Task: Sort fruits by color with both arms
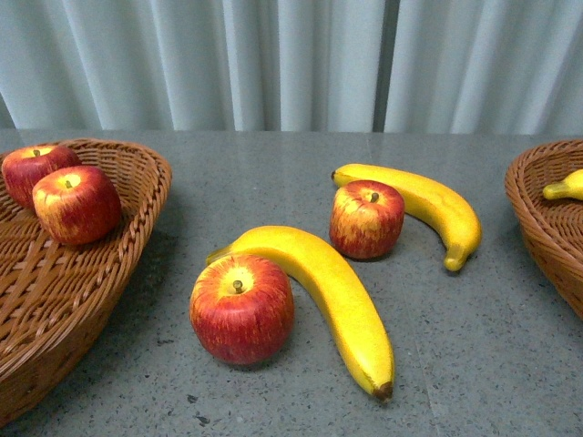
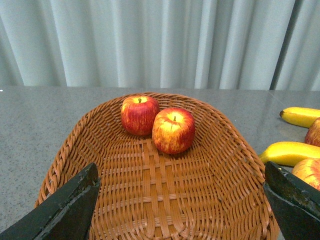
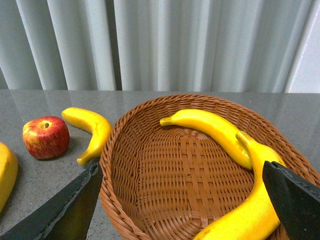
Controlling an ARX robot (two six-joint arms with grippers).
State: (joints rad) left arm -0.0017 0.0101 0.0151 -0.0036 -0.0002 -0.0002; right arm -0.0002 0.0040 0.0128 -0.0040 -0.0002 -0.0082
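Apple (image 1: 241, 309) touches banana (image 1: 342, 300) — wicker baskets (image 1: 146, 228) L & R.

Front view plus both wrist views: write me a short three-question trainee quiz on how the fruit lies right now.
1. True or false: the left basket holds two apples.
2. How many bananas lie in the right basket? A one, B two, C three.
3. Fill in: on the table, ___ apples and ___ bananas lie outside the baskets.
Key: 1 true; 2 B; 3 two, two.

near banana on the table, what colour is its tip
The near banana ends in a dark brown tip; front view shows it best.
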